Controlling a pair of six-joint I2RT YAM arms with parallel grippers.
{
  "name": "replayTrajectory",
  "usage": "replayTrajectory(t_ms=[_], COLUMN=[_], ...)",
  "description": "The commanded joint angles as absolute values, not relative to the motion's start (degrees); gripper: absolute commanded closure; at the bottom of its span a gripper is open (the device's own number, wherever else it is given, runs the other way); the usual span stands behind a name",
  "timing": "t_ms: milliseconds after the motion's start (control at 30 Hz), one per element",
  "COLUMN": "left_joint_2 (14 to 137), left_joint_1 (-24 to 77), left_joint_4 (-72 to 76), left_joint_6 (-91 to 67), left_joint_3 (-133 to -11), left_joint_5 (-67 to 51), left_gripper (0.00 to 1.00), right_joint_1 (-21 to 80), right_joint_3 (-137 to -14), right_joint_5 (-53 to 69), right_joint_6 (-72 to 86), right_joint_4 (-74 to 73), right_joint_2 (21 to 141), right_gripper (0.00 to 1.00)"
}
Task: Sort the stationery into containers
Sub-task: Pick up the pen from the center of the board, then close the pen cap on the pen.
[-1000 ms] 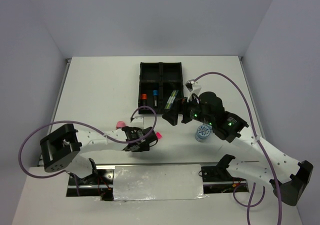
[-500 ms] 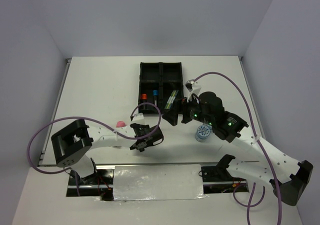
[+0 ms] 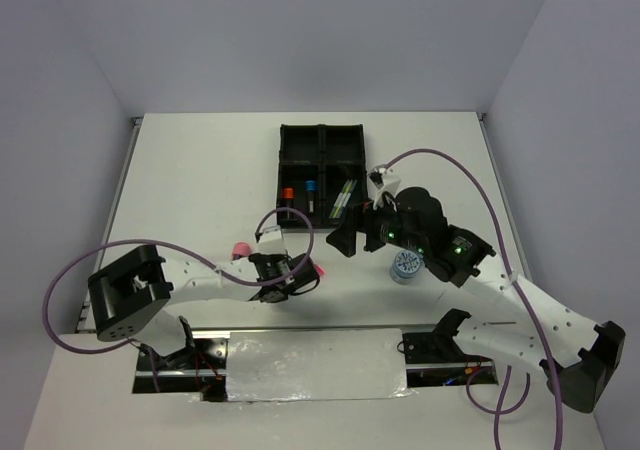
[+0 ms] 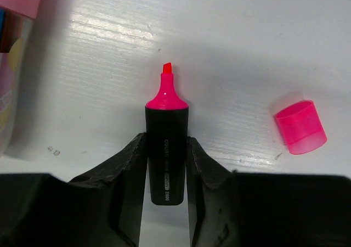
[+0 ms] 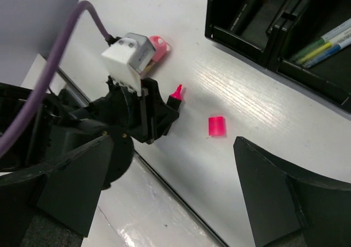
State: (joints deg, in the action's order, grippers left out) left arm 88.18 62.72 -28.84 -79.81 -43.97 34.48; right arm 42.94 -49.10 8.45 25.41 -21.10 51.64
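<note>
Closing in since a second ago, the left gripper (image 4: 166, 141) now has its two fingers pressed against either side of the pink highlighter (image 4: 166, 164). They stood wider then, and the arm swung out and came back meanwhile. The jaws are narrow, no wider than the black barrel, and this looks like a real grip rather than a straddle. The barrel lies on the table (image 4: 247, 49) in line with the fingers, rear end tucked back toward the wrist and bare pink tip pointing straight out ahead. In the overhead view that tip aims up the picture. The highlighter is uncapped — its cap (image 4: 300, 127) lies loose on the table off to the right of the tip, near but clearly apart from both barrel and fingers. From this spot the tray (image 3: 322, 128) lies farther from the arm bases, well apart from the gripper. One of its near compartments already holds an orange highlighter (image 5: 249, 0). The right gripper (image 5: 171, 140) hangs above the table with its jaws spread as wide as they go and nothing between them, looking down on the cap from the tray side. So the left arm already has the barrel, and the right is probably the handier one for the cap, should it be wanted. Any lift toward the tray turns on that lengthwise hold — a barrel pinched only near its rear could, I judge, droop at the tip.
</note>
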Motion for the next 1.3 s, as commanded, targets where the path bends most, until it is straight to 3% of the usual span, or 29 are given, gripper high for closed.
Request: replayTrajectory(t_ms=[0, 233, 533, 733, 833, 1267], left_joint_2=[90.8, 77.5, 50.5, 39.7, 33.0, 30.8], left_joint_1=[62.5, 66.0, 67.1, 67.2, 67.2, 67.2], left_joint_4=[-25.2, -28.5, -43.8, -55.5, -51.6, -50.5], left_joint_6=[-80.2, -70.8, -57.1, -53.5, -49.1, -48.6], left_joint_3=[-38.0, -38.4, -48.8, -55.2, -54.1, -53.3], left_joint_5=[25.1, 29.3, 39.9, 44.6, 42.9, 42.1], left_gripper=[1.00, 1.00, 1.00, 1.00, 1.00, 1.00], right_joint_1=[42.3, 44.7, 55.8, 57.0, 57.8, 58.8], right_joint_3=[-49.4, -52.3, -58.0, -61.1, -62.5, -65.6], right_joint_5=[7.4, 0.1, -12.0, -11.6, -11.6, -9.8], right_joint_6=[23.2, 21.7, 21.6, 21.4, 20.9, 21.5], right_joint_4=[-24.2, -32.5, -26.5, -24.4, -23.6, -25.7], right_joint_2=[53.4, 68.8, 85.8, 95.1, 99.0, 106.1], right_gripper=[0.00, 0.04, 0.12, 0.20, 0.24, 0.48])
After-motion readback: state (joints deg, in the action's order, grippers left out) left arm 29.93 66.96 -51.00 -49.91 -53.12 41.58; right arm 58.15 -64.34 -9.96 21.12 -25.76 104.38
